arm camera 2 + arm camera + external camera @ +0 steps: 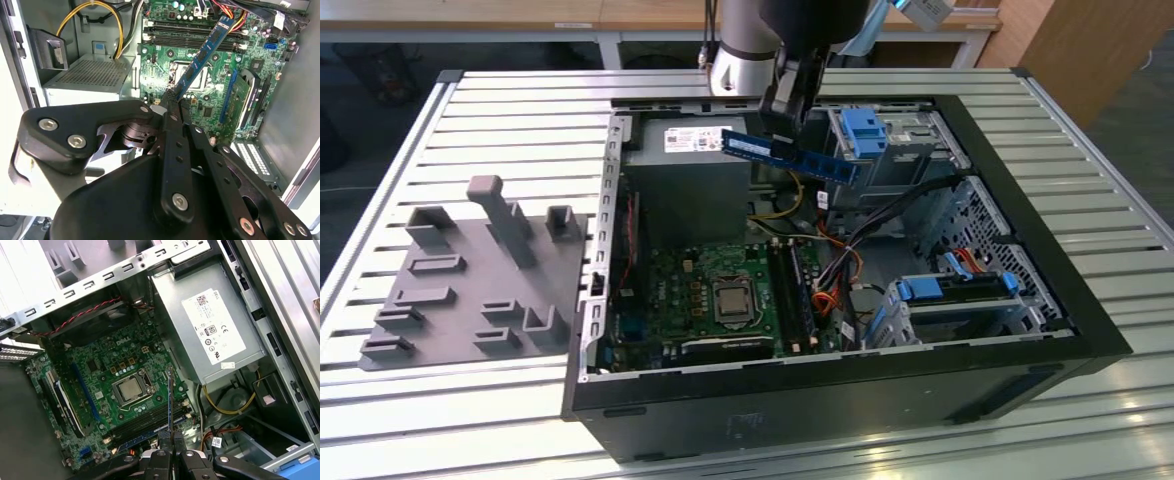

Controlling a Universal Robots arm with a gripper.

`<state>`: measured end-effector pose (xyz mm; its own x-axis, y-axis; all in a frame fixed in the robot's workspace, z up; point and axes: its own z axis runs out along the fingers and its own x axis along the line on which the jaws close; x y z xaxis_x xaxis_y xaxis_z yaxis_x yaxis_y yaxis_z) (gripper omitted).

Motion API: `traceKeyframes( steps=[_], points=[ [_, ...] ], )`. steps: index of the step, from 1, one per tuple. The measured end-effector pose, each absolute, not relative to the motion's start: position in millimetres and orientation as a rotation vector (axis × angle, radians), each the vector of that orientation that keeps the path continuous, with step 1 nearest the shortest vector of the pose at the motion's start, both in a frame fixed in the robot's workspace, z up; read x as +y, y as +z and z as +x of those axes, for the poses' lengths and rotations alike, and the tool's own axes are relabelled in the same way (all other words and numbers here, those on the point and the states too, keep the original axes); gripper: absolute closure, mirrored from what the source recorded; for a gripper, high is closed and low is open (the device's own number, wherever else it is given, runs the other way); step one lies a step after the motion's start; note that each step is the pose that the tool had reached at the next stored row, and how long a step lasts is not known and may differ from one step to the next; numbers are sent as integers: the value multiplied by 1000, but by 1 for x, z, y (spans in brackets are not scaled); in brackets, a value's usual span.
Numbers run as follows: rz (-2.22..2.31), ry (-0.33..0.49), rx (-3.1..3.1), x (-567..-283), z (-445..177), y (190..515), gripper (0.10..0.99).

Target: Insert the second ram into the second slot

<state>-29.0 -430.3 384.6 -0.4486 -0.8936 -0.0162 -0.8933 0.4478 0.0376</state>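
Observation:
My gripper (778, 135) is shut on the second ram (790, 156), a thin blue stick with a white label, and holds it in the air over the back of the open computer case (1014, 240). In the second wrist view the ram (205, 52) slants out from the gripper (171, 102) toward the motherboard's long black memory slots (192, 39). Seen edge-on in the first wrist view, the ram (170, 400) rises from the gripper (170, 439) above the slots (150, 421) beside the processor socket (131, 389). Which one is the second slot I cannot tell.
A silver power supply (683, 175) fills the case's rear corner. Yellow, red and black cables (834, 260) run beside the motherboard (714, 295). Blue drive-bay latches (861, 130) sit at the exterior view's right. A grey fixture plate (467, 285) lies on the slatted table at the left.

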Motion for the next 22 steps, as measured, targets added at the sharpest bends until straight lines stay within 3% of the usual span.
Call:
traceKeyframes(
  steps=[22],
  points=[
    [1605, -64, -2694, -430, -29, 385, 953]
  ],
)
